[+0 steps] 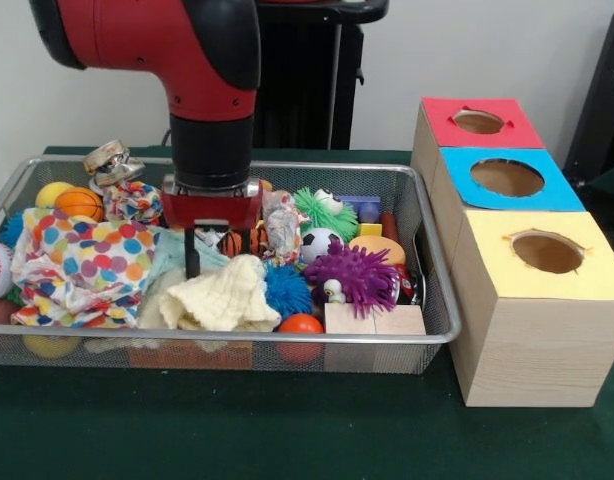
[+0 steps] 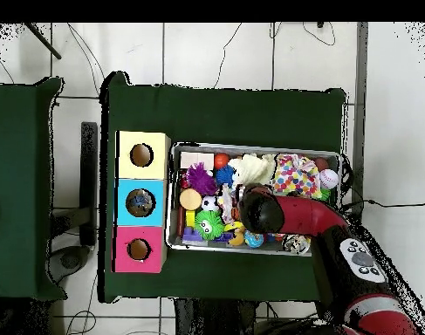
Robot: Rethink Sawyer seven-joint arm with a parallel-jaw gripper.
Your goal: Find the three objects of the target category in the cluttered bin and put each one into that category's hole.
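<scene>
Bottle: a crinkled clear bottle is lying mid-bin, just beside my pincer.
Bin: the wire-mesh bin is sitting left of the three boxes.
Pincer: my pincer is reaching into the cloths; it is open.

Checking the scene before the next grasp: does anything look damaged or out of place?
A crushed silver can lies inside the wire bin, on the pile by the far rim. Nothing has spilled onto the table.
</scene>
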